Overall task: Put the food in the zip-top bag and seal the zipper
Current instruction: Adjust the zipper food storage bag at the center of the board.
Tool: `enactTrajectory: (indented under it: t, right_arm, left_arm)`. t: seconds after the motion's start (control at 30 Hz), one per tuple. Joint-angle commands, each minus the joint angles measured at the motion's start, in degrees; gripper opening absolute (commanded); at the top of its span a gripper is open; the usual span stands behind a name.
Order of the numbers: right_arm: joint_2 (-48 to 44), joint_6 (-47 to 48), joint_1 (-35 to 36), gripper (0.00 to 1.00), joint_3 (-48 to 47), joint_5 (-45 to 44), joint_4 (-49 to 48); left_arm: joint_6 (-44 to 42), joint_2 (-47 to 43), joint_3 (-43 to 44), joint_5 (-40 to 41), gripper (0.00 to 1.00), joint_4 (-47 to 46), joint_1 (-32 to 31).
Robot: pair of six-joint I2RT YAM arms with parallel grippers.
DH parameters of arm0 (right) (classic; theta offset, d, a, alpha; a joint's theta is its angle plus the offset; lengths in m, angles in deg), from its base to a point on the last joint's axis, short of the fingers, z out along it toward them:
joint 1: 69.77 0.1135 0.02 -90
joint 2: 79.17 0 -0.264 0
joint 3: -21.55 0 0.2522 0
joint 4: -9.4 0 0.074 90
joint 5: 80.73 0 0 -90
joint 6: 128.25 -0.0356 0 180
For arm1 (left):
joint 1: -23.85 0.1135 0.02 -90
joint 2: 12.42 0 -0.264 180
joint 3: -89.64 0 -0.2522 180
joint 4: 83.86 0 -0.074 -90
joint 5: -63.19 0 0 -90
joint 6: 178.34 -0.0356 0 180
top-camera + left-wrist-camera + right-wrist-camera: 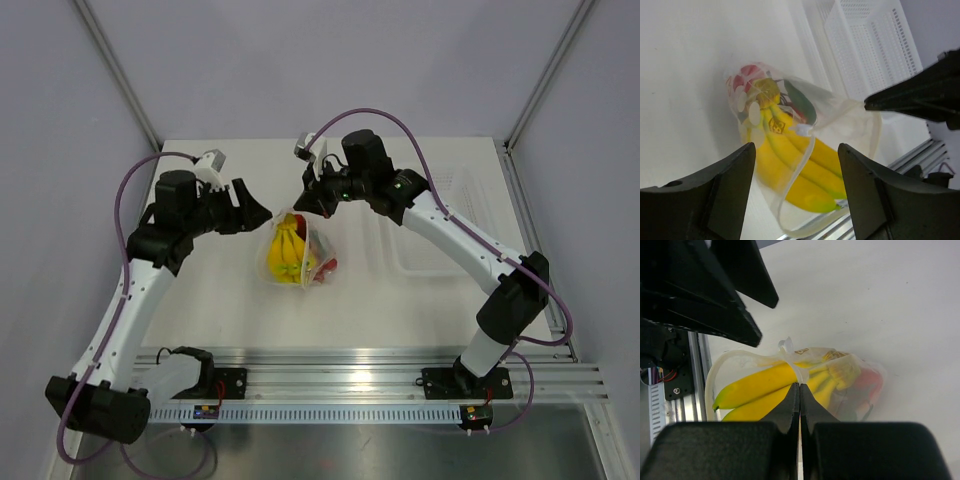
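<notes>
The dotted zip-top bag (300,262) hangs in the middle of the table, also in the left wrist view (857,127). The yellow bananas (285,255) (800,175) (755,385) and red strawberries (323,265) (747,75) (867,382) are inside it. Its zipper strip (799,170) (795,367) curves round an open mouth. My right gripper (303,207) (800,386) is shut on the bag's rim at the zipper and holds it up. My left gripper (262,218) (796,150) is open, just left of the bag, its jaws on either side of the mouth, not touching.
A white perforated basket (440,225) (875,45) lies to the right of the bag, under the right arm. The aluminium rail (350,370) runs along the table's near edge, and grey walls close in the back and sides.
</notes>
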Motion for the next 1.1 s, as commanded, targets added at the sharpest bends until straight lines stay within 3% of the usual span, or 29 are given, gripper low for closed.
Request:
enactTrajectory:
  t: [0.0, 0.27, 0.47, 0.77, 1.07]
  right_arm:
    - [-0.03, 0.69, -0.50, 0.00, -1.99, -0.68, -0.35]
    - [0.50, 0.95, -0.50, 0.00, -2.25, 0.03, 0.53]
    - [0.85, 1.21, -0.50, 0.00, -3.13, 0.03, 0.71]
    - [1.03, 1.83, -0.50, 0.00, -3.74, -0.32, 1.41]
    - [1.55, 1.74, -0.41, 0.00, -4.18, -0.15, 1.85]
  left_arm:
    - [14.80, 6.22, 2.83, -5.59, 0.71, -0.64, 1.59]
    - [26.60, 10.80, 4.33, -5.86, 0.77, -2.22, 3.70]
    - [40.48, 10.10, -4.97, -15.35, 0.70, -14.88, 4.23]
    - [44.27, 6.94, -6.48, -16.75, 0.66, -14.00, 4.23]
    - [46.22, 8.07, -9.29, -19.57, 0.53, -18.40, 4.14]
